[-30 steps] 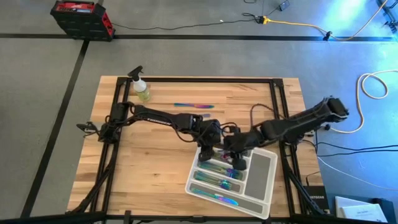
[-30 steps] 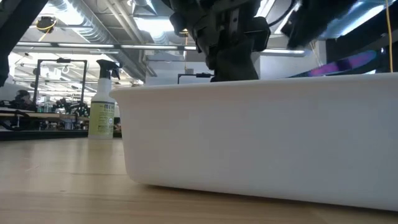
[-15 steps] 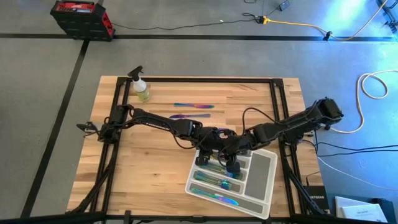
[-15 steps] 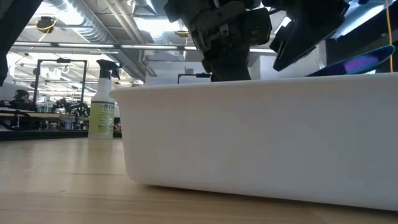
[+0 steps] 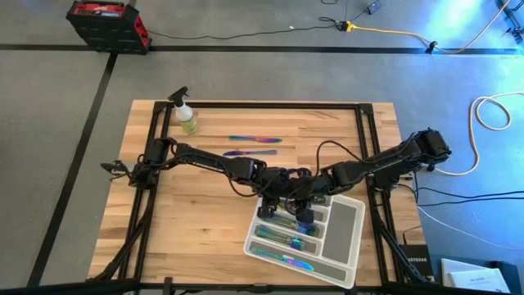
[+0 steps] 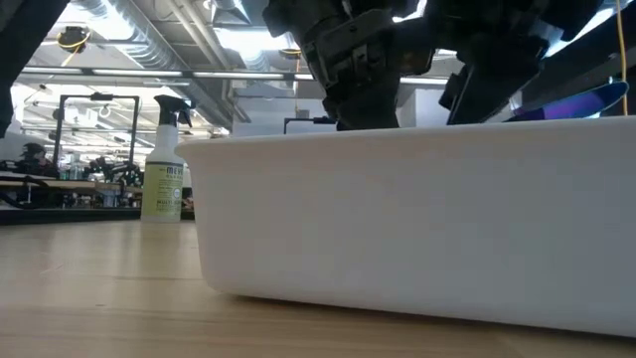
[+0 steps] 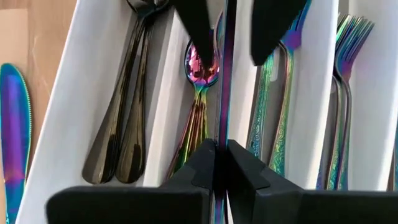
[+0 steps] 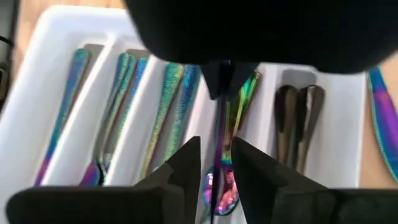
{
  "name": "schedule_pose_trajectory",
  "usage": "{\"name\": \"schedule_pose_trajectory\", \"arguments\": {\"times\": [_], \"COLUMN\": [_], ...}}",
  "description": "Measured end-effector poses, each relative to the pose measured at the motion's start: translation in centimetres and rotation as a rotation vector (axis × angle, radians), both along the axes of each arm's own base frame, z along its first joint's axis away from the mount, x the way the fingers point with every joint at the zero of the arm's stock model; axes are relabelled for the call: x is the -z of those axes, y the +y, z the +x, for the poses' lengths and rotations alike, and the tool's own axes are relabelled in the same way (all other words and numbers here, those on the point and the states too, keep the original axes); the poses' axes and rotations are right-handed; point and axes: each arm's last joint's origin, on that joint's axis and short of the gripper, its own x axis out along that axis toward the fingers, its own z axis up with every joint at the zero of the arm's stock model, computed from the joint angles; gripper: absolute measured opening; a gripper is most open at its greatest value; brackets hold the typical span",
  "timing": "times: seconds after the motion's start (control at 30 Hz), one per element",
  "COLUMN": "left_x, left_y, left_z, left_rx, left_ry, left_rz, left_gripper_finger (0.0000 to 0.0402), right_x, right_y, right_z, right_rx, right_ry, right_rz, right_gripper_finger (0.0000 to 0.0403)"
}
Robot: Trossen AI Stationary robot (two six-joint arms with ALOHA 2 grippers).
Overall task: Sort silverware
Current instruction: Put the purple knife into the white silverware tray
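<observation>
My left gripper (image 7: 221, 149) (image 5: 276, 190) is shut on a slim iridescent piece of silverware (image 7: 224, 81), seen edge-on, above the white compartment tray (image 5: 344, 225). My right gripper (image 8: 216, 152) (image 5: 304, 206) is open. Its fingers stand on either side of the piece's far end (image 8: 219, 134) with a gap on both sides. In the tray lie dark spoons (image 7: 124, 124), iridescent spoons (image 7: 200, 68) and forks (image 7: 354, 37). Two iridescent pieces (image 5: 255, 139) (image 5: 237, 152) lie flat on the table. My left gripper pinches one end of the slim piece (image 7: 222, 134) between its two fingers. The piece runs out from the fingers toward my right gripper. It is clear of the tray, over the spoon compartments.
A yellow-green spray bottle (image 5: 187, 115) stands at the table's far left and shows in the low view (image 6: 162, 164). The tray's near wall (image 6: 397, 219) fills the low view. Black frame rails (image 5: 246, 105) run along the table edges.
My right gripper has moved toward the table's left, closing in on my left gripper until its fingers stand around the held piece. My left arm has shifted a little, uncovering a purple piece on the table behind it.
</observation>
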Motion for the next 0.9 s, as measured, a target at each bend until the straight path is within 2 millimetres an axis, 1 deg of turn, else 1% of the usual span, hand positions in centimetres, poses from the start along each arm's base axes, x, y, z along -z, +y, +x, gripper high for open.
{"name": "schedule_pose_trajectory", "arguments": {"times": [0.17,0.5,0.8,0.9], "left_x": [-0.01,0.18,0.24,0.24], "left_y": [-0.03,-0.01,0.04,0.06], "left_z": [0.01,-0.12,-0.2,-0.2], "left_rx": [0.0,-0.02,-0.02,-0.017], "left_ry": [-0.001,0.022,0.029,0.028], "left_rz": [0.0,-0.008,0.011,0.018], "left_gripper_finger": [0.0005,0.0005,0.0005,0.0005], "right_x": [-0.06,0.6,0.74,0.57], "right_y": [0.15,-0.03,0.02,-0.04], "right_z": [0.08,0.35,0.17,-0.06], "right_rx": [-0.001,0.039,0.019,-0.02], "right_ry": [-0.006,0.029,0.05,0.051], "right_rz": [0.029,0.043,0.037,0.012], "right_gripper_finger": [0.0073,0.0073,0.0073,0.0073]}}
